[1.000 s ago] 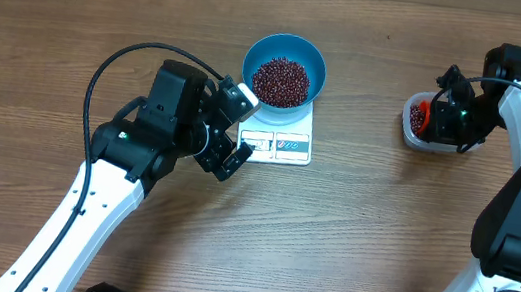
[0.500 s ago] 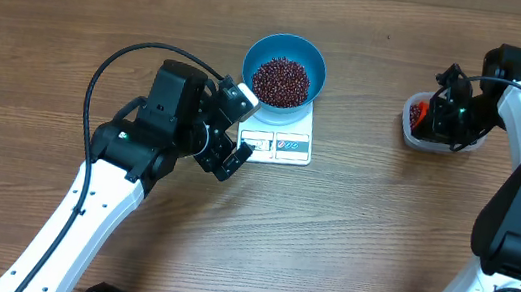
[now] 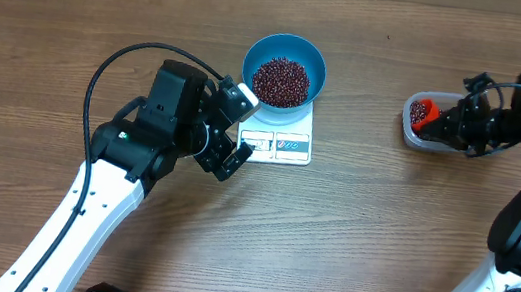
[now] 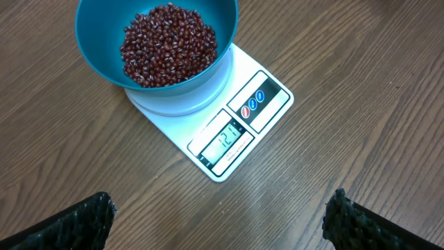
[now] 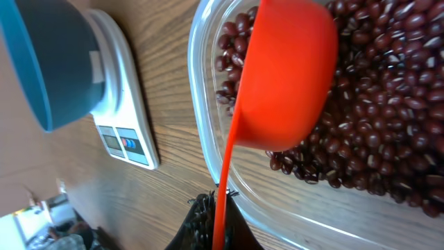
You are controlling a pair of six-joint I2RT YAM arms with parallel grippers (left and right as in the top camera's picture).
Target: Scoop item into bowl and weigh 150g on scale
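Just left of the scale [image 3: 282, 142], the left gripper [image 3: 239, 131] stands wide open and empty, near the scale's display edge but not touching it. On the scale's far half sits the blue bowl [image 3: 287, 51], with a heap of beans [image 3: 280, 80] inside. Well right of the scale, the right gripper [image 3: 452, 127] pinches the handle of an orange scoop [image 5: 288, 76], whose cup rests among more beans in a clear tub [image 3: 415, 136].

Deep blue bowl [image 4: 97, 42] upright on small white scale [image 4: 274, 114], holding loose heap of dark red-brown beans [image 4: 168, 45]; scale display lit.
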